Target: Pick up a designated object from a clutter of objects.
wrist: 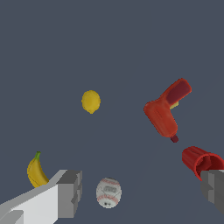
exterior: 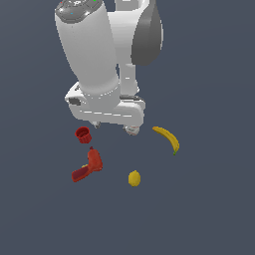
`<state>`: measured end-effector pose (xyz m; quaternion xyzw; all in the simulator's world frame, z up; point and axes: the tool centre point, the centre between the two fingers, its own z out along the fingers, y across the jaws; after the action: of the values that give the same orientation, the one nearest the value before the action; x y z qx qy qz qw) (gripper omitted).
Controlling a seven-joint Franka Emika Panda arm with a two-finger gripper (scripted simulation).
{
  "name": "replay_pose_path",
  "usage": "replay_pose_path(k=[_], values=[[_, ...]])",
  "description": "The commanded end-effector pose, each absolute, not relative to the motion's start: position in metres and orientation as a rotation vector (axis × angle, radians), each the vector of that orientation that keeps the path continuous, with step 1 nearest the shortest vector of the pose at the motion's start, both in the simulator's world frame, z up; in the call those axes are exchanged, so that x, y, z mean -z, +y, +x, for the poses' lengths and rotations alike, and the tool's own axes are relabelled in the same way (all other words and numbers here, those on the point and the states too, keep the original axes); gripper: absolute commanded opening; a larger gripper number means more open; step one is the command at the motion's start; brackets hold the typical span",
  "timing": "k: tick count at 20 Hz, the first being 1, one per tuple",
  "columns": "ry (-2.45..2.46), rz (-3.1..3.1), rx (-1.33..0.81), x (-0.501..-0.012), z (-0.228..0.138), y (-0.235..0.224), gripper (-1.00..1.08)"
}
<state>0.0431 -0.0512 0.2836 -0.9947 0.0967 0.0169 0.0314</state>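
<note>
The red drill-like tool [exterior: 92, 163] lies on its side on the dark floor, with its darker handle toward the exterior view's left. In the wrist view [wrist: 164, 114] it shows a bulbous body, a dark red handle and a small yellow mark. My gripper [wrist: 142, 192] is open and empty, with its grey fingers [wrist: 70, 192] wide apart, held above the floor and apart from the tool. In the exterior view the white hand [exterior: 107, 107] hides the fingers.
A small red cup [exterior: 83, 134] [wrist: 199, 159] lies close to the tool. A whitish ball [wrist: 108, 192] [exterior: 131, 130] sits below the hand, between the fingers. A banana [exterior: 168, 138] [wrist: 36, 171] and a lemon [exterior: 134, 178] [wrist: 90, 101] lie apart.
</note>
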Motion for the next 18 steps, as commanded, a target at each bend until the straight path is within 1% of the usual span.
replay_pose_path(k=[1,10,18], values=[[0.400,-3.022,-0.075,-0.269,0.055,-0.064,1.08],[0.770,-2.827,-0.157,-0.207,0.091,-0.119,1.08],[1.068,-2.611,-0.223,-0.144,0.111,-0.172,1.08]])
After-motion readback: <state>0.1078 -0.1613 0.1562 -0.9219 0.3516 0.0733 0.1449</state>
